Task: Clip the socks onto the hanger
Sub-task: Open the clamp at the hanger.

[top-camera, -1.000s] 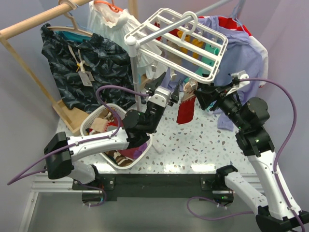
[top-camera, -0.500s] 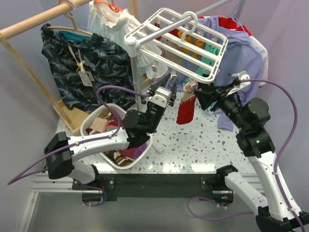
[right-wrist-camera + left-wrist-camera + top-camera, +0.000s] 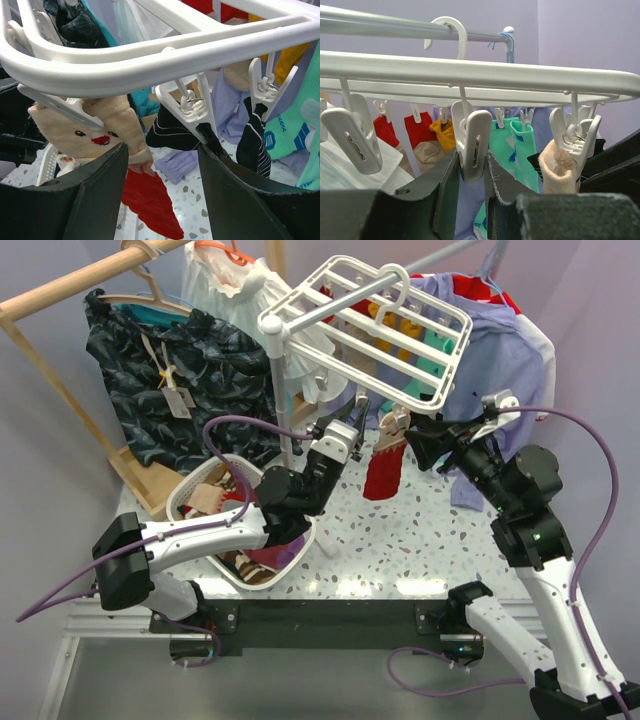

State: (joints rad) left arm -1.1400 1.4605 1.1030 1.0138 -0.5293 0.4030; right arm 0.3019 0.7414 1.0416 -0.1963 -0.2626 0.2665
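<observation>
The white grid hanger [image 3: 400,325] hangs by its hook from a rail. One red sock [image 3: 382,470] with a tan cuff hangs from a clip at its near edge. In the left wrist view that cuff [image 3: 559,167] sits in a clip at the right. My left gripper [image 3: 343,430] is under the frame, its jaws pressed on both sides of an empty white clip [image 3: 470,142]. My right gripper [image 3: 425,443] is open. In the right wrist view its jaws stand wide either side of the clipped sock [image 3: 150,200]. The second sock cannot be told apart.
A white laundry basket [image 3: 188,498] full of clothes stands at the left. Teal socks [image 3: 515,145], a yellow sock [image 3: 442,132] and red ones [image 3: 420,125] hang on farther clips. A dark garment [image 3: 180,370] and a lilac shirt [image 3: 500,350] hang behind. Black socks [image 3: 252,135] hang nearby.
My left gripper's jaws have narrowed from open onto the white clip. My right gripper is still beside the hanging red sock.
</observation>
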